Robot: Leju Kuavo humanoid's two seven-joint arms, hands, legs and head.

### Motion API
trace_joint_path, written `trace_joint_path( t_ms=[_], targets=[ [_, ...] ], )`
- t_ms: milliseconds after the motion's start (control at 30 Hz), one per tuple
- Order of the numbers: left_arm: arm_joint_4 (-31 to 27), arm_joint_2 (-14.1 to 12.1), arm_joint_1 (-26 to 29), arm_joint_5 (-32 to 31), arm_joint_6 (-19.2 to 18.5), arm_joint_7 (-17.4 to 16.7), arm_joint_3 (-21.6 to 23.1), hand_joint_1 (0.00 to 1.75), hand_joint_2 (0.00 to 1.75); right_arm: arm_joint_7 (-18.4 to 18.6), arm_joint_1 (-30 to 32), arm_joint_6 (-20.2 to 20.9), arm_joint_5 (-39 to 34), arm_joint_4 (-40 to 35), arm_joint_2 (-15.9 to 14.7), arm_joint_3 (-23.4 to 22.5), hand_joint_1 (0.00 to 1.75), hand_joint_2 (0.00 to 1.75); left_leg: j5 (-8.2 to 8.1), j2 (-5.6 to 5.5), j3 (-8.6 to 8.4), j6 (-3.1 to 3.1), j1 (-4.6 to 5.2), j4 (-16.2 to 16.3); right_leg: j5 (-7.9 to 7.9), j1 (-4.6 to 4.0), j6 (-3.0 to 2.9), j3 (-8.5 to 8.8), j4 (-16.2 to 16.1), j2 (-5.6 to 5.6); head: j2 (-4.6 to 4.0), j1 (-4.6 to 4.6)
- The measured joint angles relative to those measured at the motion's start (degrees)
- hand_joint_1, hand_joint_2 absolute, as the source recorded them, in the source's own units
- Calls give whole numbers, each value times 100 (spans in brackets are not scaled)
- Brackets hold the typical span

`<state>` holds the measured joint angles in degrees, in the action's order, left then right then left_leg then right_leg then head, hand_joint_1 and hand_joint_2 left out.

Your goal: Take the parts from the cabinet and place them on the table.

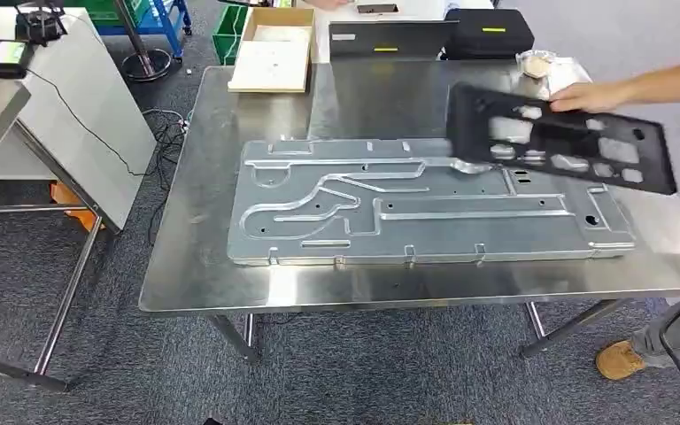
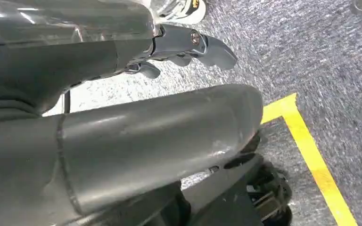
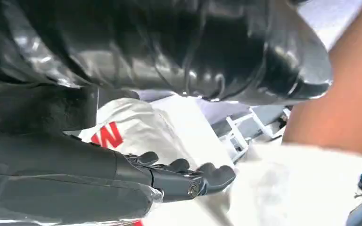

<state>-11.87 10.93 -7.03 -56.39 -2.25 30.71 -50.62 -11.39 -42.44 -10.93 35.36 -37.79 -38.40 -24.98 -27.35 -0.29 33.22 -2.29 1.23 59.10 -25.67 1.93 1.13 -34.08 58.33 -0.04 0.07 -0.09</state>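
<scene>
left arm: hung low, seen from the wrist camera over grey carpet (image 2: 339, 61) with a yellow tape line (image 2: 311, 150) on it.
left hand (image 2: 184, 52): nothing is held; the thick thumb (image 2: 160, 141) sticks out straight, and the darker fingers (image 2: 212, 49) are extended with only a slight curl, well apart from the thumb. So, loosely spread, nothing touched.
right arm: held with the hand pointing about level, going by its wrist view; a blurry white bag with red print (image 3: 136, 132) and a person's bare arm (image 3: 344, 94) are seen past it.
right hand (image 3: 179, 176): nothing gripped here either; the fingers (image 3: 217, 174) are stretched out side by side, away from the thumb (image 3: 245, 52). No contact with the bag can be made out.
plate (image 1: 425, 208): the big grey metal part is laid flat on the steel table (image 1: 195, 266), across the middle, its long side along the near edge.
black panel (image 1: 567, 137): a flat frame with cutouts, held tilted above the table's far right corner area by a person's hand (image 1: 589, 96), over the plate's right end. Whether it's touching the plate can't be told, it's motion-blurred.
other stuff: a cardboard box (image 1: 274, 49) sits past the far left corner, and a shoe (image 1: 622, 359) is spotted on the floor near the right legs.
</scene>
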Motion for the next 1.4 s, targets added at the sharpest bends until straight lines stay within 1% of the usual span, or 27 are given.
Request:
trace_joint_path(
  t_ms=[67,100,167,233,300,333,433,500,533,567,633,667,700,733,833,867,967,1033,1067,1133,1167,1200,1233,1267,1333,1367,1400],
  targets=[
    [0,0,-9,0,2,7,0,0,0,-2,0,7,-2,-4,2,0,0,0,-393,5,278,65,-37,610,7,5,-48,-5,-3,-12,0,-2],
    [0,0,-7,0,2,7,0,0,0,-2,0,7,-4,-11,2,0,0,0,-659,6,554,90,-68,1203,9,4,-51,-15,0,-13,2,-2],
    [2,0,11,0,2,6,0,0,0,-2,2,7,-9,-13,2,0,0,0,-850,7,893,121,-100,1893,9,5,-51,-24,11,-13,0,0],
    [0,0,14,-2,0,7,0,0,0,-2,4,7,-11,-13,4,0,0,0,-560,7,757,128,-124,1572,7,10,-47,-22,21,-10,0,-2],
    [0,0,4,-2,0,9,0,0,0,-2,-1,7,-11,-17,2,0,0,0,-18,4,211,89,-136,454,-2,13,-29,-6,28,-2,0,-2],
    [0,0,2,-2,0,11,0,0,0,-2,-1,7,-11,-26,2,0,0,0,76,-11,-7,52,-133,-17,-4,17,-7,0,26,-1,2,-2],
    [0,0,-5,-4,2,11,0,0,0,-2,-9,7,-13,-28,2,0,0,0,82,-9,-15,1,-84,-74,32,1,125,-14,-1,14,2,-2],
    [0,0,-7,-9,2,11,0,0,0,-29,6,-15,-20,-28,0,0,0,0,146,-4,-35,-113,-89,-157,69,23,227,6,-72,14,2,-2],
    [0,0,-13,-13,0,13,0,0,0,-79,20,-28,-33,-28,0,0,0,0,197,9,-58,-155,-109,-215,-7,36,231,-8,9,2,0,2],
    [0,2,-18,-28,-2,11,0,0,0,-118,19,-46,-61,-28,0,0,0,0,214,12,-50,-182,-104,-232,-208,35,226,-126,250,1,0,2],
    [0,7,-19,-50,-2,11,0,0,0,-210,99,-63,-131,-31,2,0,0,0,220,10,-33,-193,-89,-230,-651,16,243,-511,1101,4,0,2],
    [0,11,-14,-55,-2,11,0,0,0,-267,205,-76,-173,-53,9,0,0,0,219,8,-25,-196,-77,-226,-791,11,252,-702,1513,4,0,2],
    [0,11,-7,-59,-2,11,0,0,0,-328,311,-87,-220,-96,22,0,0,0,217,6,-21,-198,-71,-217,-782,6,252,-772,1656,4,0,2],
    [0,11,0,-66,-2,11,0,0,0,-380,429,-92,-277,-176,46,0,0,0,213,2,-20,-201,-66,-207,-644,2,241,-705,1523,3,2,2],
    [2,28,-1,-66,4,11,0,0,0,-437,661,-107,-387,-488,61,0,0,0,173,1,-36,-174,-46,-160,28,-15,168,12,119,-16,0,2],
    [0,37,-4,-66,4,11,0,0,0,-442,683,-116,-402,-560,68,0,0,0,156,1,-11,-148,-5,-139,-60,-60,132,61,7,-41,0,0],
    [2,44,-7,-66,4,11,0,0,0,-461,810,-129,-415,-730,68,0,0,0,150,3,-16,-90,-13,-147,-39,-85,71,38,-8,-4,0,0],
    [0,44,-6,-66,4,11,0,0,0,-468,855,-129,-430,-806,70,0,0,0,81,3,6,-10,-6,-77,4,-9,-1,59,-69,-18,2,0],
    [0,44,-8,-66,7,13,0,0,0,-483,888,-131,-452,-859,83,0,0,0,-80,1,86,38,-9,117,6,-4,-28,63,-79,-12,2,-2],
    [0,44,-8,-66,7,13,0,0,0,-496,1046,-153,-553,-1030,125,-9,0,0,-557,1,486,87,-63,1007,8,-6,-54,60,-78,-22,0,-2],
    [2,44,3,-66,7,13,0,0,0,-505,1159,-162,-606,-1130,158,-24,0,0,-722,1,695,105,-82,1454,5,-8,-58,57,-77,-27,0,0],
    [2,44,19,-66,9,13,0,0,0,-525,1289,-181,-660,-1224,199,-37,0,0,-757,2,810,116,-92,1691,4,-7,-57,57,-77,-28,0,-2],
    [2,44,36,-61,11,15,0,0,0,-553,1431,-208,-715,-1316,243,-66,0,0,-657,3,789,115,-97,1625,3,-6,-55,62,-77,-27,0,-2],
    [0,44,45,-50,15,22,0,0,0,-614,1613,-262,-794,-1454,311,-116,0,0,-436,3,634,106,-99,1290,-3,-6,-48,71,-76,-26,0,-2],
    [0,44,54,-50,26,37,0,0,0,-741,2000,-372,-929,-1743,464,-232,0,0,84,-7,64,41,-95,172,-20,-9,-22,106,-77,-25,0,-2],
    [0,39,56,-50,33,48,-2,0,0,-808,2172,-452,-979,-1881,572,-308,0,0,59,-21,-89,2,-72,-165,-29,-19,-4,107,-75,-26,2,0],
    [0,42,56,-50,42,50,-11,0,0,-846,2311,-507,-1021,-1981,650,-372,0,0,91,-11,-98,-8,-63,-180,-28,-39,30,100,-72,-19,0,0]
  ],
)
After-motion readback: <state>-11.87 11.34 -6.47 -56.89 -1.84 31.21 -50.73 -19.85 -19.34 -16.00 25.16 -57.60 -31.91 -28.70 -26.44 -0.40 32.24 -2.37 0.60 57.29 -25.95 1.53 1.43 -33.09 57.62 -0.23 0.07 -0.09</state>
